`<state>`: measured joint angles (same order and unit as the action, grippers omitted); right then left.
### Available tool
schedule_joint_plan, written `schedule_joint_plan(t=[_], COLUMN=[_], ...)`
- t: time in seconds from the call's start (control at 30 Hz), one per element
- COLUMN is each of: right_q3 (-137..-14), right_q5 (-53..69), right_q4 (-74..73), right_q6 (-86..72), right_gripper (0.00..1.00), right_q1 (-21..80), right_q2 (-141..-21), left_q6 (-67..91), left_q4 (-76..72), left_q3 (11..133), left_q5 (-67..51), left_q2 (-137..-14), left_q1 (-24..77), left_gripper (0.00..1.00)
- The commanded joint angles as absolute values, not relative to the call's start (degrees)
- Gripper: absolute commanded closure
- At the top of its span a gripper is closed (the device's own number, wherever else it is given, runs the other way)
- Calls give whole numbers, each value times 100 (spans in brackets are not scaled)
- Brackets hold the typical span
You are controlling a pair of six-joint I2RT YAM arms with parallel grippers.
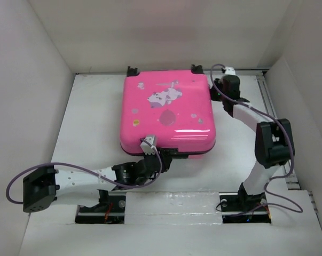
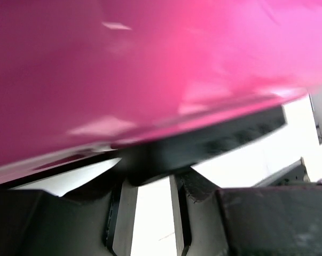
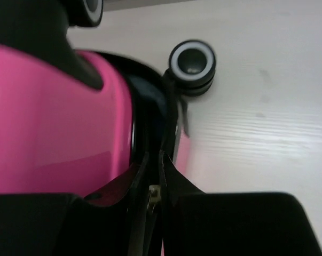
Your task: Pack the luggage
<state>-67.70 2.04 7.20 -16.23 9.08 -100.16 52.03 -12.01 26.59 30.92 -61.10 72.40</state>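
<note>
**Closing stage: both arms at the seam**

Luggage (image 1: 166, 114) lies flat and shut, mid-table. Right gripper (image 3: 154, 170) is at its 2 o'clock corner beside a wheel (image 3: 191, 61), jaws pressed almost together on the seam. Left gripper (image 2: 150, 184) is at the 6 o'clock edge, narrowly parted; cannot tell if it grips. Likely next: run the zip along the seam while steadying the case.

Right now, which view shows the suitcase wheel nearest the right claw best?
Right wrist: the wheel is close, its pale ring clear, at the luggage corner. Top external shows it only as a small black bump at the far right corner. Left wrist shows no wheel, just pink shell and black trim.
</note>
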Motion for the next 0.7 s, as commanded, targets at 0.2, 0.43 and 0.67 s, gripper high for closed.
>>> schedule_joint_plan(t=[0.2, 0.43, 0.67], right_q3=[-6629, -4898, -3078], right_q5=[1371, 1169, 1599], right_q4=[843, 1467, 3206], right_q6=[-1872, -1740, -2425], right_gripper=[75, 50, 55], right_q1=[1916, 1548, 1433], right_q2=[-9625, -8388, -7797], left_q6=[4984, 4395, 4324], left_q4=[-1117, -766, -808], left_q3=[2900, 3339, 3200], left_q5=[4236, 4701, 4556], left_q2=[-6003, -5643, -5835], left_q1=[7085, 6970, 6286], left_gripper=[73, 67, 64])
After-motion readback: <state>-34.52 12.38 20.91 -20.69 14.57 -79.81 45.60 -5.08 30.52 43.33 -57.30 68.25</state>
